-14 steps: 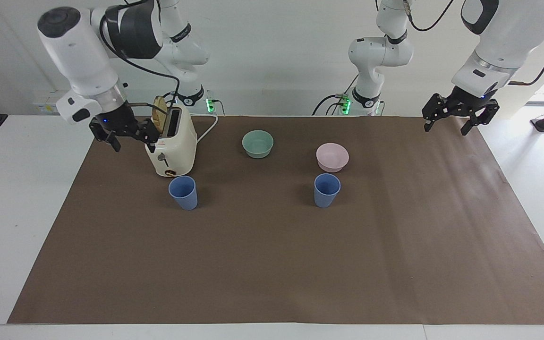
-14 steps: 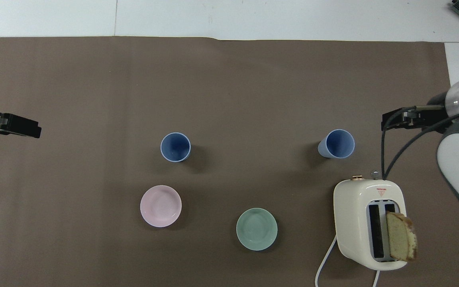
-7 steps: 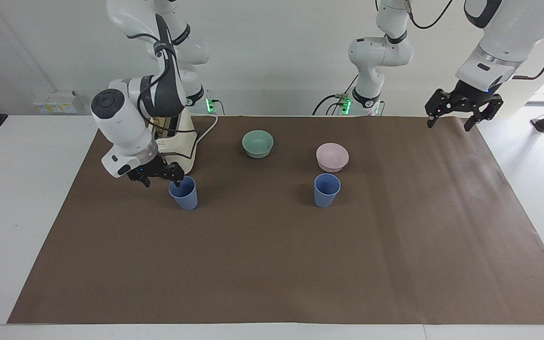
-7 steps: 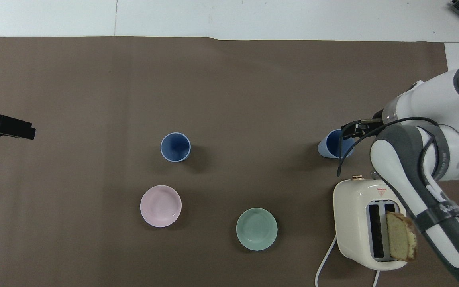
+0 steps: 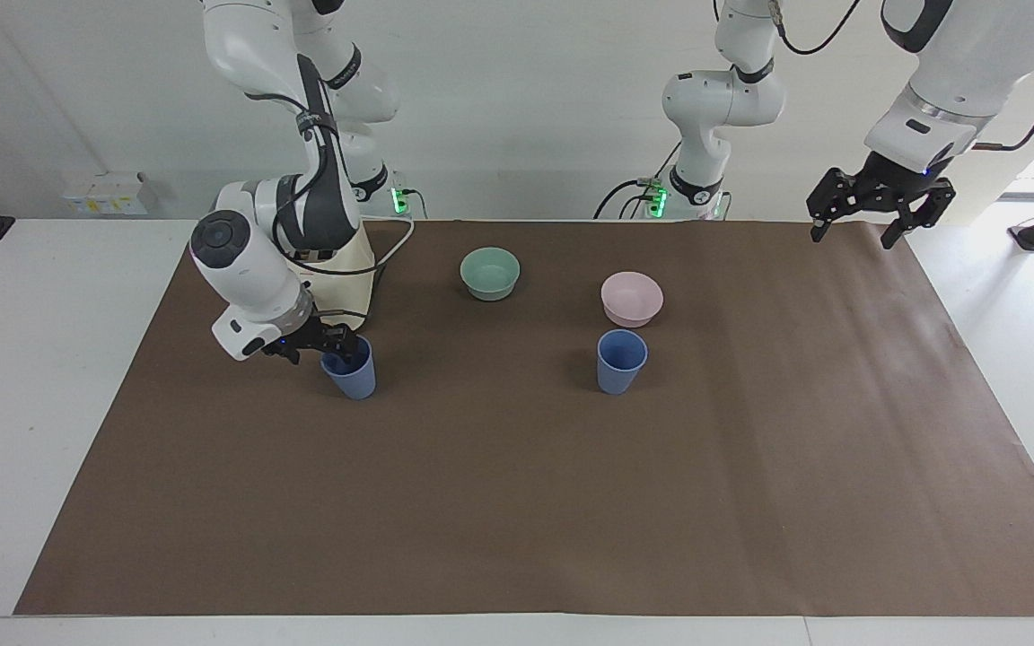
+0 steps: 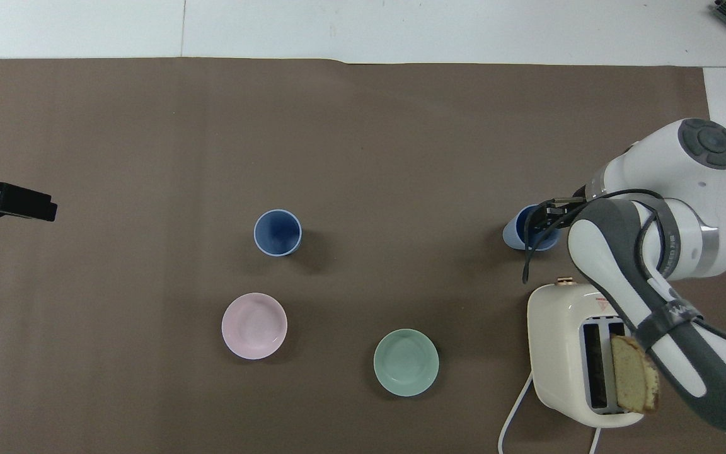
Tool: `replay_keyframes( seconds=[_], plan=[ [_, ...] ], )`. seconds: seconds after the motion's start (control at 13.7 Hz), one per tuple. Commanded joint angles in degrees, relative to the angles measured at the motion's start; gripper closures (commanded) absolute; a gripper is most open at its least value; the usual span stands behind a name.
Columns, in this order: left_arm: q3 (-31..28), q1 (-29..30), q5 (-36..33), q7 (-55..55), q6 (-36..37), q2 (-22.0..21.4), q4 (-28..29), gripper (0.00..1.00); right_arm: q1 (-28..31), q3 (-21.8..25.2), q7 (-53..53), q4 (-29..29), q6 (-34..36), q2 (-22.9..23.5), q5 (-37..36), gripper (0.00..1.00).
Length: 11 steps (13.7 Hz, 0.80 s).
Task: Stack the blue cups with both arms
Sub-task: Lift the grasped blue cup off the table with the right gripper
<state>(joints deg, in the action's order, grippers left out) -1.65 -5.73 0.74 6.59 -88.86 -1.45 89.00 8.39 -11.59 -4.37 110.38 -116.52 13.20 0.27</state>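
Right gripper [image 5: 328,345] is set at the rim of the cup [image 5: 351,374] at left of centre, fingers unreadable, and the cup could be tipped by an off-centre squeeze.

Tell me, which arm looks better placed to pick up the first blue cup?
The right arm. Its tool is already down at the rim of the blue cup beside the toaster. The left tool hangs up over the table's end, away from the other blue cup.
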Motion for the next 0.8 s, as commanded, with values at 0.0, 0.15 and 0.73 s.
replay_keyframes(
  seconds=[0.0,0.15,0.73],
  plan=[
    [0.15,0.46,-0.56,0.17,1.32,-0.31,-0.58,0.0,-1.01,-0.1,0.06,0.89,-1.17,-0.63,0.97,1.0],
    [0.15,0.46,-0.56,0.09,1.32,-0.31,-0.58,0.0,-1.01,-0.18,0.41,0.45,-1.17,-0.46,0.97,1.0],
    [0.15,0.46,-0.56,0.18,1.32,-0.31,-0.58,0.0,-1.01,-3.07,-0.29,-11.39,9.89,-0.8,2.01,1.0]
  ],
)
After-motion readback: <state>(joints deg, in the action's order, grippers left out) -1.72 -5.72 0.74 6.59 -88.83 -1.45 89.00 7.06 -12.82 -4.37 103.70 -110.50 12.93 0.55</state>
